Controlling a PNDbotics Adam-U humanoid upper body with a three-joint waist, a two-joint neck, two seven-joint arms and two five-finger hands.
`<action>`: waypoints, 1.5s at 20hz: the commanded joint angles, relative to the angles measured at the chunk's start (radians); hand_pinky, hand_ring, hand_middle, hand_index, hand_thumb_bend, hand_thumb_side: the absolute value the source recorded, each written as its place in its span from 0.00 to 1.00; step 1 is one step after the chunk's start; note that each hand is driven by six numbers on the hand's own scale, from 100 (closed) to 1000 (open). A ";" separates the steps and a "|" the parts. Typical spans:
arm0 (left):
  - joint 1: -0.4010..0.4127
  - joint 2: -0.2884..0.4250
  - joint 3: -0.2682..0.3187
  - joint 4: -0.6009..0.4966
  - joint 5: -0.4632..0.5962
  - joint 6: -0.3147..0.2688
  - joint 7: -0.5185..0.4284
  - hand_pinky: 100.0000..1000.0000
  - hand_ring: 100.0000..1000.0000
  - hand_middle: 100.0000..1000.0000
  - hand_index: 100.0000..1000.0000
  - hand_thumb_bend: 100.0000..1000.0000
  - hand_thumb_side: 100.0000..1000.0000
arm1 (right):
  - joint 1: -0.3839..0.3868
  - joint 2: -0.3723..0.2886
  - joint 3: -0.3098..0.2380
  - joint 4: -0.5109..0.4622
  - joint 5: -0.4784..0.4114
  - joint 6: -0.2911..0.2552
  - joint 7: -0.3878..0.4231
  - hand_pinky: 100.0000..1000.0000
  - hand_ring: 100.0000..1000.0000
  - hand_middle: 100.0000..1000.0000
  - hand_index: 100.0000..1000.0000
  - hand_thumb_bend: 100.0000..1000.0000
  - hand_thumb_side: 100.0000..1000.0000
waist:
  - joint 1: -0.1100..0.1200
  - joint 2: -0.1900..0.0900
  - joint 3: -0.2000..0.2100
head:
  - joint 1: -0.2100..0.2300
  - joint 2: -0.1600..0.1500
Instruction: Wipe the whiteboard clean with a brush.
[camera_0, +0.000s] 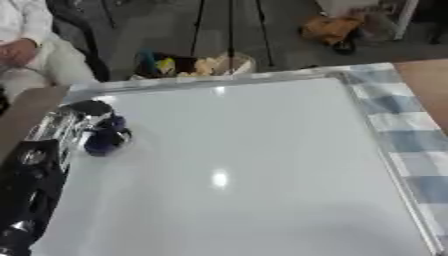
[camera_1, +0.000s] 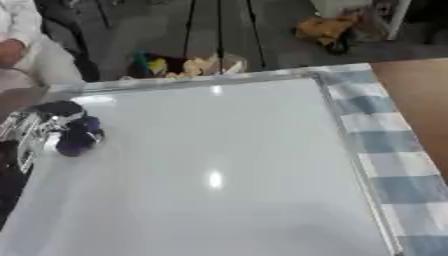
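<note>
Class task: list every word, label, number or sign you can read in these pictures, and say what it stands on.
None can be read. The whiteboard shows no writing, only glare. The dark blue thing in the left hand carries no legible label. The checked cloth bears no text.

Looks like a lab/workshop: bare grey floor (camera_0: 175, 30), a bin of mixed clutter (camera_0: 188, 64) beyond the table, orange gear (camera_0: 331, 27) dumped on floor, white cabinet (camera_1: 372, 17) at back, checked cloth (camera_1: 385, 145) over the bench.
</note>
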 joint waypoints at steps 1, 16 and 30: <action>-0.017 -0.004 -0.014 -0.013 -0.006 -0.018 -0.009 0.70 0.57 0.23 0.22 0.00 0.67 | -0.009 -0.014 -0.005 -0.015 -0.005 0.001 0.004 0.81 0.82 0.54 0.90 0.00 0.94 | -0.003 -0.015 -0.003 | 0.005 -0.014; -0.023 -0.029 -0.025 -0.025 -0.003 -0.037 -0.018 0.69 0.54 0.20 0.21 0.00 0.63 | -0.012 -0.015 -0.007 -0.015 -0.016 0.005 0.008 0.81 0.82 0.54 0.90 0.00 0.95 | -0.001 -0.015 -0.006 | 0.009 -0.014; -0.019 -0.012 -0.015 -0.013 0.007 -0.014 -0.012 0.68 0.53 0.20 0.17 0.00 0.56 | -0.010 -0.013 -0.006 -0.015 -0.018 0.005 0.013 0.81 0.82 0.54 0.90 0.00 0.95 | -0.003 -0.016 0.000 | 0.007 -0.017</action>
